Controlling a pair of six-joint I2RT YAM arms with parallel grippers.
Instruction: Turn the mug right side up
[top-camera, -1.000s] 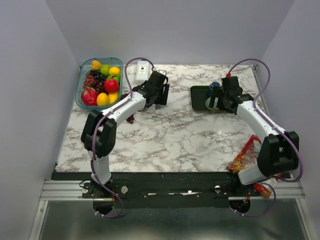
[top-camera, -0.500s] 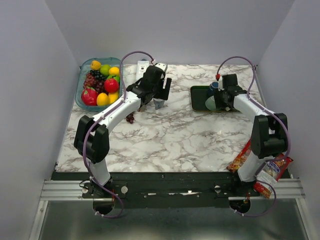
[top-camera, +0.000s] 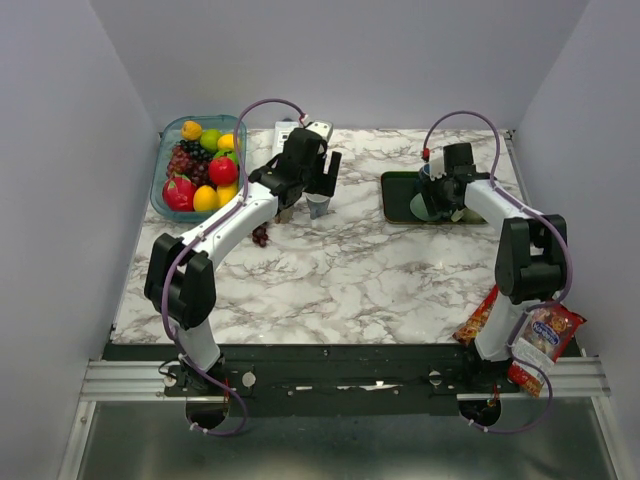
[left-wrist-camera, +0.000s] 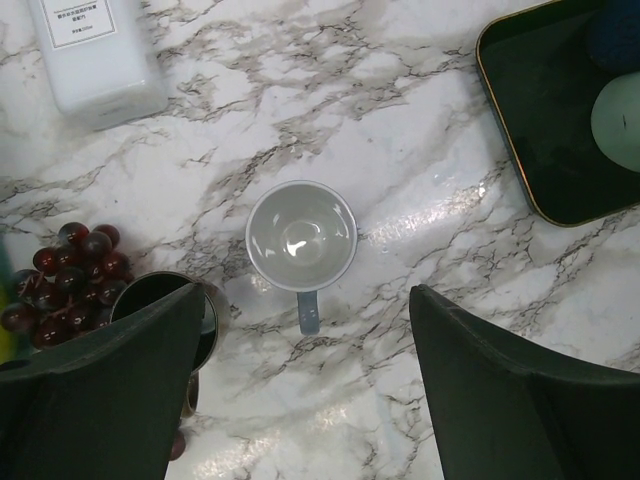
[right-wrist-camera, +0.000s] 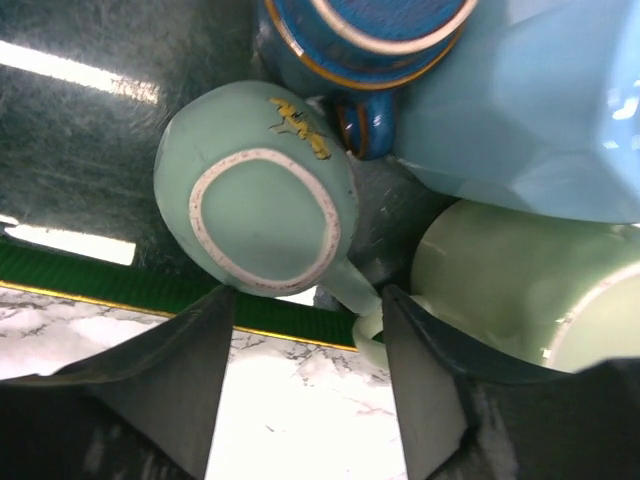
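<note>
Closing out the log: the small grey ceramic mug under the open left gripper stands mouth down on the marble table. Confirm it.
Not mouth down: the small grey ceramic mug stands mouth up, its pale inside showing in the left wrist view. It is under the open left gripper, on the marble table.

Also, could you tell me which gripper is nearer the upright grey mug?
Left. The left gripper hangs open directly above the mug; the right gripper is off to its right, over the green tray.

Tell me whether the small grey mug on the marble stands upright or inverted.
Upright: the small grey ceramic mug shows its open mouth and empty pale interior from above.
</note>
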